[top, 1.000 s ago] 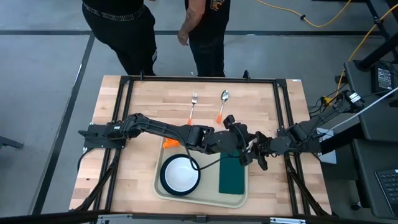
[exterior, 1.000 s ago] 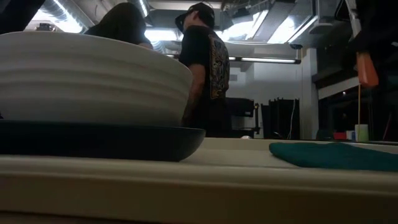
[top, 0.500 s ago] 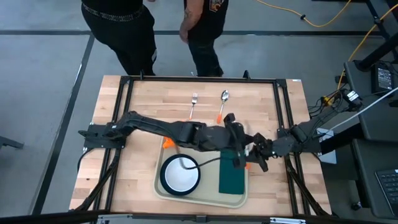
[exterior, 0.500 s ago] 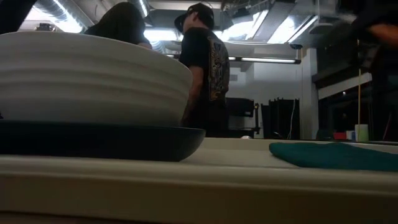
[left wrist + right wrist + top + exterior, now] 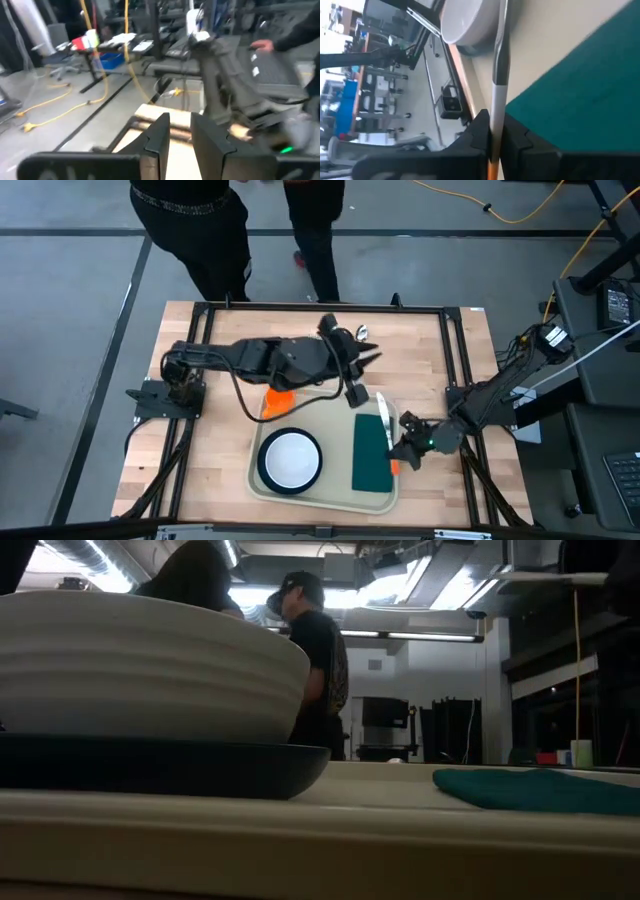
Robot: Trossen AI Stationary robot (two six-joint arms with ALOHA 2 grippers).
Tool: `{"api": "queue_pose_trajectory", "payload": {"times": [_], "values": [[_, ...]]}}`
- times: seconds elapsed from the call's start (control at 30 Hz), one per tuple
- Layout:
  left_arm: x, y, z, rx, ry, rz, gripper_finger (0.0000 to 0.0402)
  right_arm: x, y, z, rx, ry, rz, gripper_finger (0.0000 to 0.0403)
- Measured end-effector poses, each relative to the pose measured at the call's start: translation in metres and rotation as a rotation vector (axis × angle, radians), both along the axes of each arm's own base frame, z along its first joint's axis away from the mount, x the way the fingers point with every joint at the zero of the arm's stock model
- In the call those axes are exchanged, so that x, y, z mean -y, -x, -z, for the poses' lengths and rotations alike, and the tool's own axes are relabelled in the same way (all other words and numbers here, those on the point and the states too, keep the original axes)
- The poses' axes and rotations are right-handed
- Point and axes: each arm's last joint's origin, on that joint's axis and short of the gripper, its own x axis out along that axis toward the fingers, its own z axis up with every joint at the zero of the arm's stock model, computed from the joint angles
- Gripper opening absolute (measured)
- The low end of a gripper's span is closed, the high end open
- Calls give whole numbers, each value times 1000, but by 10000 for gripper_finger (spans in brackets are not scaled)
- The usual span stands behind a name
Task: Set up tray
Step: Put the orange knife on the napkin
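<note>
Tray (image 5: 322, 492) lower centre of the high view, we see bowl on plate and green napkin (image 5: 372, 455) in it | right gripper (image 5: 398, 452) clamped on knife (image 5: 383, 409) at napkin's right edge | left gripper (image 5: 368, 358) upper centre, fingers slightly apart, nothing held

I am working in a robotics lab or workshop. The wooden table (image 5: 240, 430) sits in a black metal frame (image 5: 320, 307) on a grey concrete floor (image 5: 70, 300). Yellow cables (image 5: 520, 215) trail across it; exposed ceiling ducts (image 5: 420, 580) and equipment racks (image 5: 445, 730) stand behind two people (image 5: 310, 660).
</note>
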Motion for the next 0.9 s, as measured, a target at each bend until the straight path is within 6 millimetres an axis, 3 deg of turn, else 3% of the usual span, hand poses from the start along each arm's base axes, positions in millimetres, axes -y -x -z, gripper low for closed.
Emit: {"api": "queue_pose_trajectory", "payload": {"times": [0.23,0.5,0.9], "values": [[-27,29,-11,-105,-27,-79,72,-28,-12,21,43,-211,219,22],[-61,70,-29,-212,-106,-121,69,-47,-30,39,-28,-328,378,22],[-73,110,-54,-208,-193,-114,63,-54,-32,63,-199,-435,463,22]]}}
